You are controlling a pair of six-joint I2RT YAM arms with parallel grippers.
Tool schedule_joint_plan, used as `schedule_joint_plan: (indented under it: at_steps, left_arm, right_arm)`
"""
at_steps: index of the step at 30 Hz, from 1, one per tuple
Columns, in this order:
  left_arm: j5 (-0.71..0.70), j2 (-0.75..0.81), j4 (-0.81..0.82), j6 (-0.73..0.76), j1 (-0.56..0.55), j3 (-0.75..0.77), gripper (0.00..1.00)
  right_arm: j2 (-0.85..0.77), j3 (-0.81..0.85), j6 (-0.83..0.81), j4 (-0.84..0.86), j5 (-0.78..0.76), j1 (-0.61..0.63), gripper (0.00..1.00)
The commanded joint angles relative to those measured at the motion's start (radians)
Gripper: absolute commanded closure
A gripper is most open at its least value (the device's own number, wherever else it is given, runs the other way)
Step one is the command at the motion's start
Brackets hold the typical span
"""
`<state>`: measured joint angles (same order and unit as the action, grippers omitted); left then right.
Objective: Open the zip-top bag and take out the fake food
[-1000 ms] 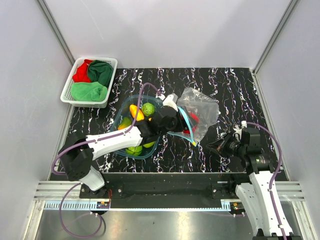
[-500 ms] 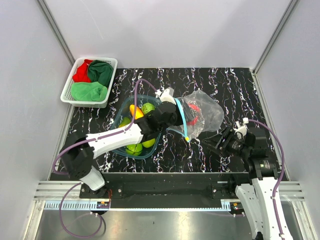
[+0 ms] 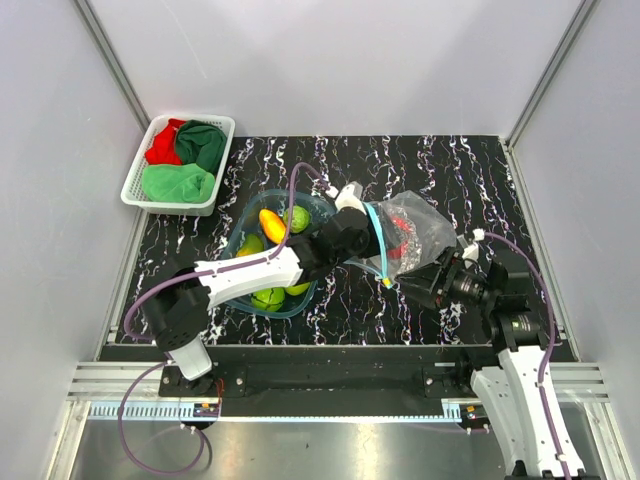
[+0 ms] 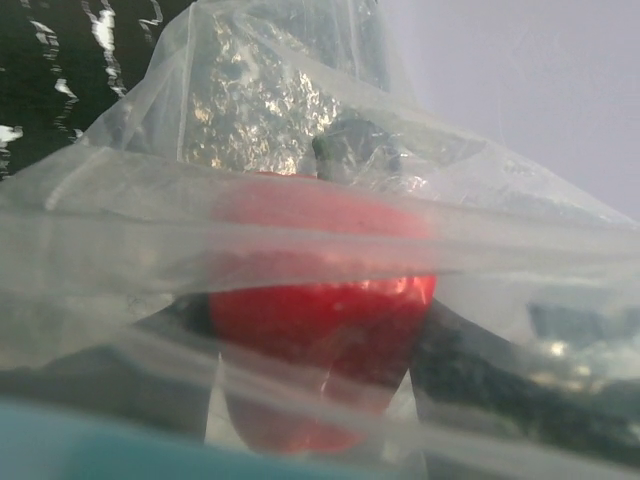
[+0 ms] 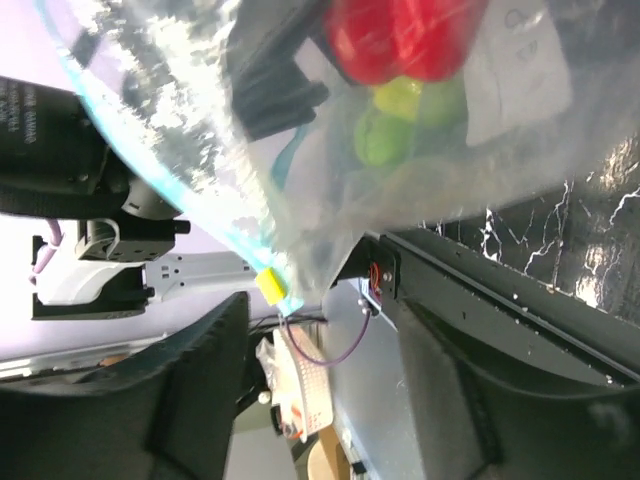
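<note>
Across the black worktop [image 3: 470,170] the right jaws, spread wide, had advanced to the near corner of the zip-top bag [image 3: 420,222], seemingly readying a hold; the left jaws' state was unclear.

The right gripper [image 3: 418,284] has crept left to the bag [image 3: 418,222] — perhaps touching its near corner — while the left gripper [image 3: 374,240] shifted slightly rightward.

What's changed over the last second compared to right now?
The right hand moved left, up to the near corner of the zip-top bag; it is open and not gripping. The left hand pushed slightly further right into the bag's mouth, and the bag shifted right with it. The blue tub and white basket stayed put.
</note>
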<state>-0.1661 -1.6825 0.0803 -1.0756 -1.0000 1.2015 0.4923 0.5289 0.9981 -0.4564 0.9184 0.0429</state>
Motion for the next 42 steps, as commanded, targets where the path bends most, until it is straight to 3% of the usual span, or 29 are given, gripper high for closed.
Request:
schedule_joint_plan:
  at_steps: [1,11,16,18,22,29,37,42]
  left_arm:
    - [0.007,-0.02,0.064,-0.02,-0.02,0.072,1.0]
    - [0.02,-0.026,0.09,-0.024,-0.032,0.041,1.0]
    - [0.028,-0.013,0.099,-0.027,-0.032,0.021,1.0]
    - [0.022,-0.003,0.098,-0.029,-0.032,0.017,1.0]
    - [0.022,0.01,0.081,-0.029,-0.026,0.021,1.0]
    - [0.051,0.066,-0.039,-0.02,0.001,-0.002,1.0]
    - [0.112,0.121,0.018,-0.07,0.029,-0.075,1.0]
    - [0.139,0.087,0.061,-0.086,0.046,-0.043,1.0]
  right_arm:
    - [0.043,-0.023,0.034,0.104,0.073,-0.001,0.35]
    - [0.066,-0.043,0.048,0.113,0.033,-0.001,0.52]
    - [0.083,-0.063,0.024,0.117,-0.013,-0.001,0.79]
    - [0.088,-0.069,0.013,0.108,-0.024,-0.001,0.99]
    - [0.066,-0.067,-0.022,0.055,-0.061,-0.001,1.0]
    - [0.087,0.043,-0.208,-0.182,-0.274,-0.001,1.0]
    - [0.084,0.029,-0.242,-0.218,-0.302,-0.001,1.0]
    - [0.054,0.016,-0.236,-0.235,-0.294,-0.001,1.0]
